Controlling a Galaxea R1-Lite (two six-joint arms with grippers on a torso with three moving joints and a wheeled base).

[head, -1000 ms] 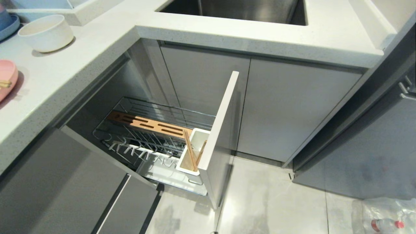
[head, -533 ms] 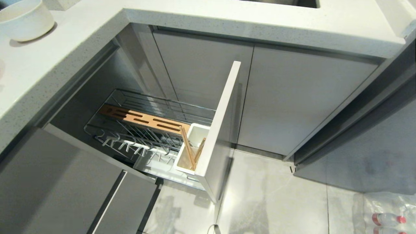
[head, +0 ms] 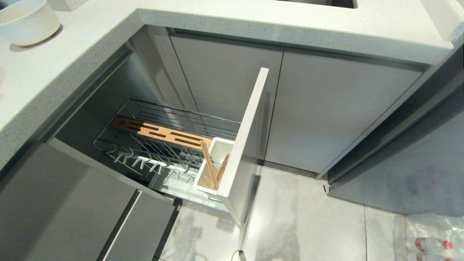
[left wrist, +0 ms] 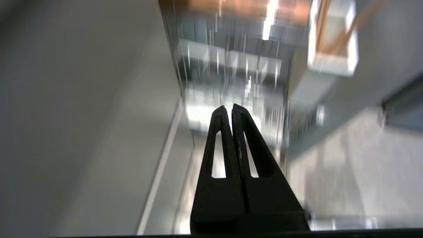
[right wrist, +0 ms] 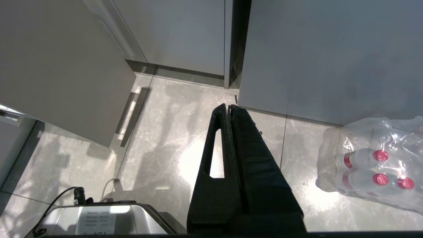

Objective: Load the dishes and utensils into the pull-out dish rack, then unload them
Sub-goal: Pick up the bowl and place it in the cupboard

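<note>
The black left gripper (left wrist: 228,107) is pressed closed and empty above the pulled-out chrome wire dish rack (head: 163,145). The black right gripper (right wrist: 228,107), closed too, shows wrapped water bottles (right wrist: 373,165). Light-wood chopsticks (head: 210,166) stand in the white cup (head: 214,168); the white bowl (head: 27,21) is on the counter (head: 253,21).

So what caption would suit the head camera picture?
Pull-out dish rack open under the counter, chopsticks in its utensil cup, white bowl waiting above.

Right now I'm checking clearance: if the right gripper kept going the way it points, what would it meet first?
Probably the grey cabinet panel ahead: the shut right gripper points about level, above the bare tile. Depth is unclear.
</note>
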